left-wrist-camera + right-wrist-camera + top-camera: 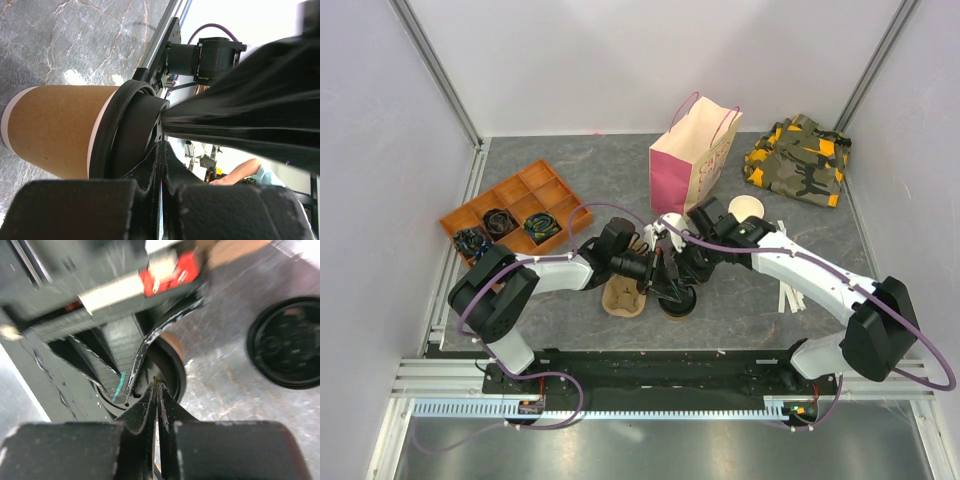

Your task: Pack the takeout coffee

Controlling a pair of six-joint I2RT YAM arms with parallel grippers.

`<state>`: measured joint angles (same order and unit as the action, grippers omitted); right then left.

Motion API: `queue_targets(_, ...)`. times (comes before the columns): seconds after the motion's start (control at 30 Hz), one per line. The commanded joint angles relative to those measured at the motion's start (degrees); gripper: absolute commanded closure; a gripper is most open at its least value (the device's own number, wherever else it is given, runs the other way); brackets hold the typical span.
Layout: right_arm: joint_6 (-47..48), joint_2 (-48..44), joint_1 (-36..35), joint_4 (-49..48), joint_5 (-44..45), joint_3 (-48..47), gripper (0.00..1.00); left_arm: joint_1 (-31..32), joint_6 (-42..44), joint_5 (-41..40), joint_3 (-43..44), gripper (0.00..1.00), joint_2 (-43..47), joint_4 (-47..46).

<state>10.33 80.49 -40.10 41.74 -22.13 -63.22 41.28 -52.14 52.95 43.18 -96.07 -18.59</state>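
The takeout coffee [55,127] is a tan paper cup with a black lid [125,130] on it, standing on the grey table. In the top view its lid shows just in front of both grippers at the table's middle. My left gripper [164,145] is shut, with its fingertips against the lid's top. My right gripper [157,385] is shut too, and its tips touch the same lid [170,372] from the other side. Nothing shows between either pair of fingers. From above, the left gripper [655,268] and the right gripper [672,272] meet nose to nose.
The lidded coffee stands just in front of the grippers, beside a cardboard cup carrier [623,297]. A pink and white paper bag [688,160] stands behind. A lidless cup [746,208], camouflage cloth [798,160], white sticks [788,295] and an orange compartment tray [515,200] surround them.
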Motion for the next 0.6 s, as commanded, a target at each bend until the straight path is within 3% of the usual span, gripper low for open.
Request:
queue_targets(0.0, 1.01, 1.86, -1.03, -2.01, 1.12, 3.63, 0.93, 0.03, 6.7, -10.41, -2.84, 0.98, -4.3, 10.41)
queue_targets(0.2, 0.92, 0.9, -1.65, -0.96, 1.31, 2.32, 0.91, 0.03, 6.79, -10.32, -2.66, 0.98, -4.47, 10.5)
queue_targets(0.43, 1.98, 0.02, -1.65, 3.26, 0.15, -7.43, 0.9, -0.06, 6.96, -10.32, -2.4, 0.98, -4.56, 10.59)
queue_targets(0.57, 3.21, 0.55, -1.56, 4.32, 1.47, -8.41, 0.9, 0.03, 7.05, -10.23, -2.57, 0.98, -4.21, 10.85)
